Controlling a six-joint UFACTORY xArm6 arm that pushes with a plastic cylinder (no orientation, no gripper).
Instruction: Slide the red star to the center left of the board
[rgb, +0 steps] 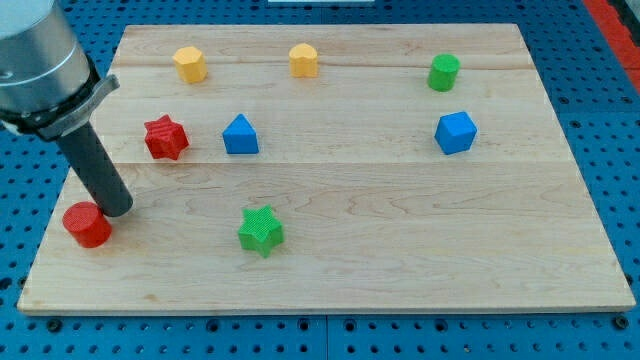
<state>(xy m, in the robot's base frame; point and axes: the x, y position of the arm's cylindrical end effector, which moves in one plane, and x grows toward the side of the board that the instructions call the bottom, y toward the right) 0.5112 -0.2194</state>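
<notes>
At the view's far left, the arm's grey housing descends from the upper corner and ends in a straight dark rod; there is no hand or jaw on it to spread or pinch, only my tip (117, 210), which rests on the wooden board (400, 250) near its left edge. The tip sits just beside, apparently touching, the upper right of the red cylinder (88, 224), which stands at the lower left of the board. The red star (166, 137) lies above and to the right of the tip, apart from it, at the left-centre of the board. The yellow hexagonal block (189, 64) sits above the star near the view's top. The blue triangular block (240, 135) stands just right of the red star, not touching. The green star (261, 230) lies lower, towards the view's bottom. A second yellow block (304, 60), shape uncertain, sits near the top centre. The green cylinder (444, 72) is at upper right, with the blue cube (455, 132) below it.
</notes>
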